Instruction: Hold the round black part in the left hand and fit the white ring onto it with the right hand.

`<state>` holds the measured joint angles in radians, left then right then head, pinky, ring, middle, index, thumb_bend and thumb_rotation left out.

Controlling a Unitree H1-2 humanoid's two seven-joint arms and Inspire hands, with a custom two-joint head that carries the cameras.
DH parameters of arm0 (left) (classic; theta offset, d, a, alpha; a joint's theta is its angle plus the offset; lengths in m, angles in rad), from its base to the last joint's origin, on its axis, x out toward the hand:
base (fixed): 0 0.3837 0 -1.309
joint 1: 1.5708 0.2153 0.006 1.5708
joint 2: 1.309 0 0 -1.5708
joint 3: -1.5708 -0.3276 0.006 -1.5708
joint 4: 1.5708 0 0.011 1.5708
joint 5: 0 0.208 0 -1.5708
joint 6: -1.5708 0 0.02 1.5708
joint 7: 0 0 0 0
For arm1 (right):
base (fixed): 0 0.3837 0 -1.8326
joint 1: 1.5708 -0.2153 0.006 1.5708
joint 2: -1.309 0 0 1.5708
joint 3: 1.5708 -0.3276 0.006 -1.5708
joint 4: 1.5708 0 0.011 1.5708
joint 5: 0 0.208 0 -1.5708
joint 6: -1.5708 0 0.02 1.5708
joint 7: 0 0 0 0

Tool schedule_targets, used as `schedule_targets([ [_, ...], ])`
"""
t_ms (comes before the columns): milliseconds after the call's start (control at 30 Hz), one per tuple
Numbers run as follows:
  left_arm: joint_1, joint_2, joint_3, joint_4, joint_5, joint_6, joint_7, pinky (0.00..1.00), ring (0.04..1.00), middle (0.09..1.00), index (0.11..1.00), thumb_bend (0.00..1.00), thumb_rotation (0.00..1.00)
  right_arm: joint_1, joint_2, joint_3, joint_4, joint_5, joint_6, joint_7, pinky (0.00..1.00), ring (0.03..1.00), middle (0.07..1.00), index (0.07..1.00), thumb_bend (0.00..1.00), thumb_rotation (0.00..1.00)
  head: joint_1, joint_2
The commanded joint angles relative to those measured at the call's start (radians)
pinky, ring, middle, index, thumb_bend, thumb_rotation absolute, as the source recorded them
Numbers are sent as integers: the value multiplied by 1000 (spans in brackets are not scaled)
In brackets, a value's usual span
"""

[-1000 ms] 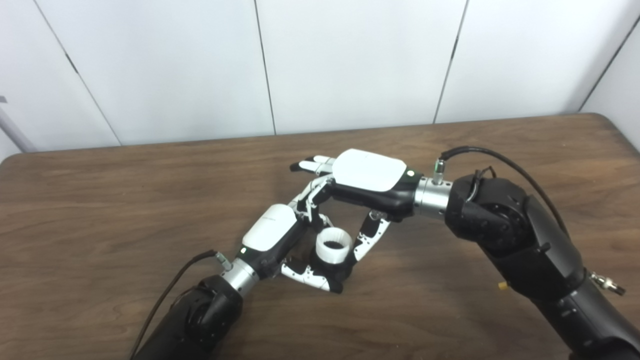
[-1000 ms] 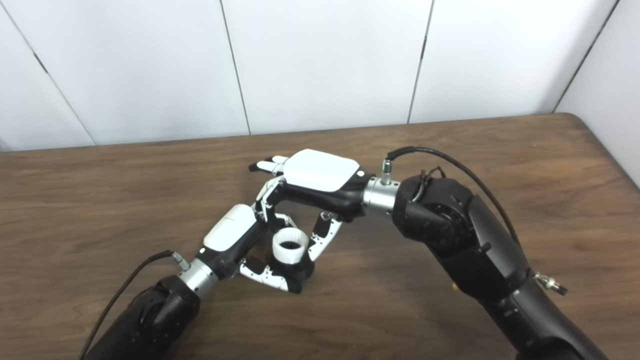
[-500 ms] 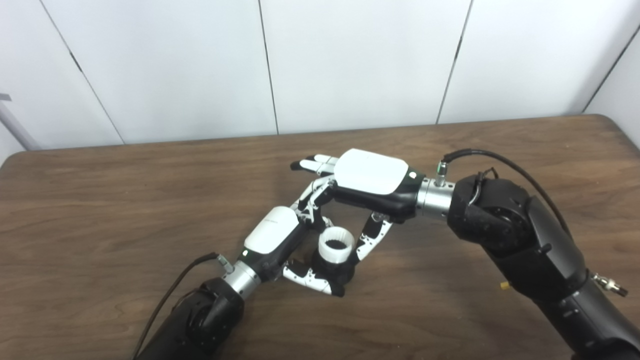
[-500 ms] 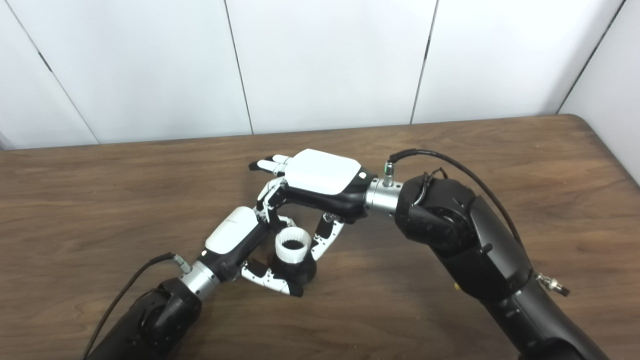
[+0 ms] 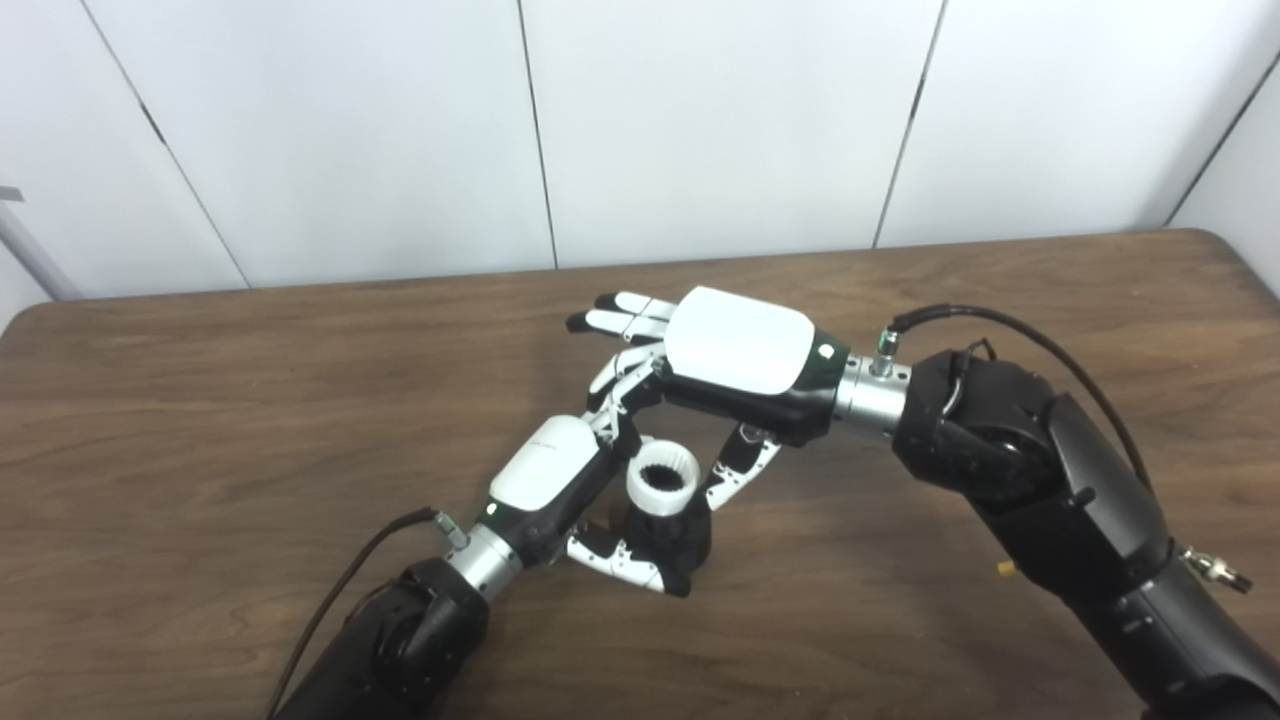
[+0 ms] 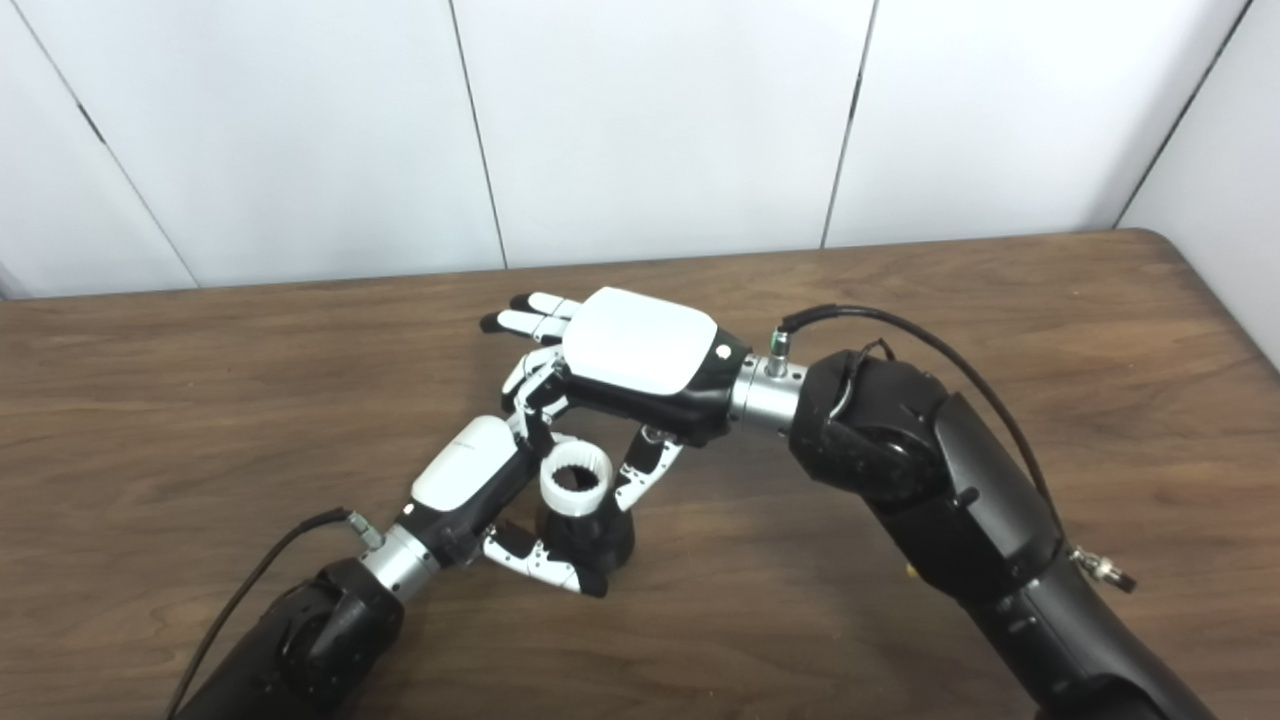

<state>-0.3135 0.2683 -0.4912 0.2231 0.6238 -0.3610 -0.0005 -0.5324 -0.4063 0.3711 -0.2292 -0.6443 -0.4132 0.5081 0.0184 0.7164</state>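
The round black part stands low over the table, and my left hand is shut on it, thumb curled under its near side. Just above it sits the white ring, slightly tilted, with teeth showing inside. My right hand hovers palm-down over the ring. Its thumb presses the ring's right side and a bent finger meets the left, so the hand is shut on the ring. Its other fingers point away to the left. I cannot tell whether the ring touches the black part.
The brown wooden table stretches to both sides, with its back edge against white wall panels. My right forearm and its cable cross the right half of the table.
The white ring has come up and slightly left and tilted, showing more of the black part beneath. My right hand rose a little and its outer fingers spread. The left hand has barely moved.
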Motion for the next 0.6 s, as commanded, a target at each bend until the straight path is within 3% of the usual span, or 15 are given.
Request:
schedule_targets([
  [0,22,-2,-36,14,25,9,-69,1000,956,732,481,524,58,-27,2,-15,-8,5,-35,-43,1000,965,727,478,525,138,0,1],
  [567,25,-5,-34,1,27,24,-69,1000,954,734,481,524,60,-31,-33,24,-14,21,-55,-43,1000,963,720,478,525,140,0,13],
])
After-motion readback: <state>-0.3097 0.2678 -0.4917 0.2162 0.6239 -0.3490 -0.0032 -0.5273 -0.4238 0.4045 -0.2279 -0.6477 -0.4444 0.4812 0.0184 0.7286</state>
